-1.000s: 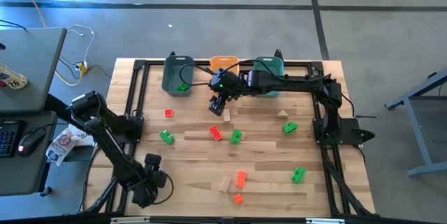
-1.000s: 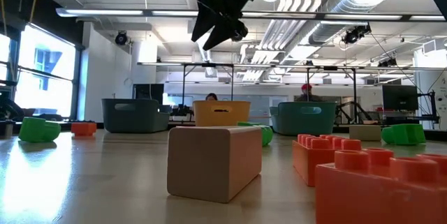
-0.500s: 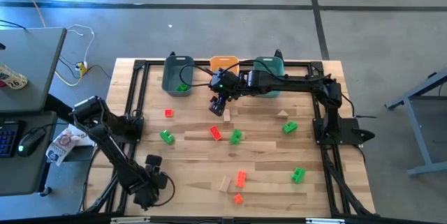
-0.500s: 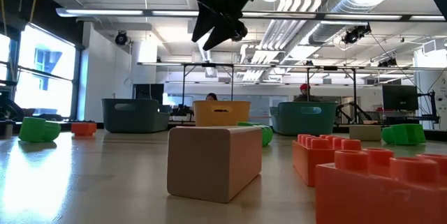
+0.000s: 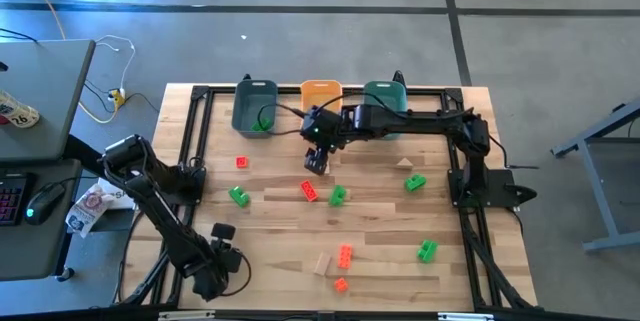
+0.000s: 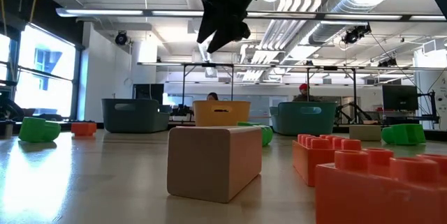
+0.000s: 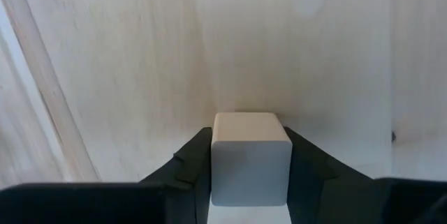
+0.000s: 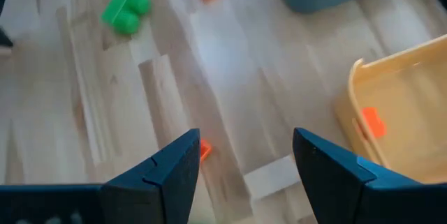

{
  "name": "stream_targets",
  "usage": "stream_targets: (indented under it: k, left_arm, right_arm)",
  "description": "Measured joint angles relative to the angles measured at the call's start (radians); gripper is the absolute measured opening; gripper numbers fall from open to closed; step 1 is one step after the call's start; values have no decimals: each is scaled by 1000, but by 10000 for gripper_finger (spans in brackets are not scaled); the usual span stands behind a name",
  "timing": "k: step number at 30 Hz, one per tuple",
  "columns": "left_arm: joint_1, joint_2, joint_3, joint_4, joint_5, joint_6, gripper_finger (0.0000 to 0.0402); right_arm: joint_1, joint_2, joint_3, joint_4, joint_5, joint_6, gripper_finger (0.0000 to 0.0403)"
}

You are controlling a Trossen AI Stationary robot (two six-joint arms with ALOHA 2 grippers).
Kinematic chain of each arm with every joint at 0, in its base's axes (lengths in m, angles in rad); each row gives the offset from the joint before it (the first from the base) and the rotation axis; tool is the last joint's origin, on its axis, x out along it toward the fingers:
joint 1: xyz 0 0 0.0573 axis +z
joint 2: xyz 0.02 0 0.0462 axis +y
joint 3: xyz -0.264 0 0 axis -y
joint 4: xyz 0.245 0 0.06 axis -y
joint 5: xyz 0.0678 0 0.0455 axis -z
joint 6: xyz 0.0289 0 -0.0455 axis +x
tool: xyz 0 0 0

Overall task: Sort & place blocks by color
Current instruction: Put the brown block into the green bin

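The right gripper (image 5: 316, 160) hangs released above the desk (image 5: 270, 231) in front of the orange bin (image 5: 320, 91), over a tan block (image 8: 271, 176). The left gripper (image 5: 222, 233) is clenched at the desk's near left edge. Green, red and tan blocks (image 5: 338, 195) lie scattered across the desk.

Pale wooden table (image 5: 270, 226) with black rail frame. Along top edge: teal bin (image 5: 253, 107), orange bin (image 5: 320, 92), second teal bin (image 5: 384, 95). Loose on it: small red block (image 5: 241, 162) upper left, green block (image 5: 239, 196), red block (image 5: 309, 191) and green block (image 5: 338, 195) mid-frame, green block (image 5: 415, 183) right, tan block (image 5: 321, 263) and red-orange block (image 5: 345, 256) lower centre, green block (image 5: 427, 251) lower right.
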Motion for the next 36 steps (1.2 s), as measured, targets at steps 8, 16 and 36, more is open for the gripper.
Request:
stream_targets:
  k: [8,16,36]
  left_arm:
    - [0,-73,0,0,-77,8,106]
    - [25,-180,0,-8,-197,33,107]
    - [373,-393,0,-10,-232,473,108]
  right_arm:
    - [80,0,0,-53,-2,-126,215]
    - [164,0,0,-107,86,-284,215]
    - [240,0,0,-224,190,-471,215]
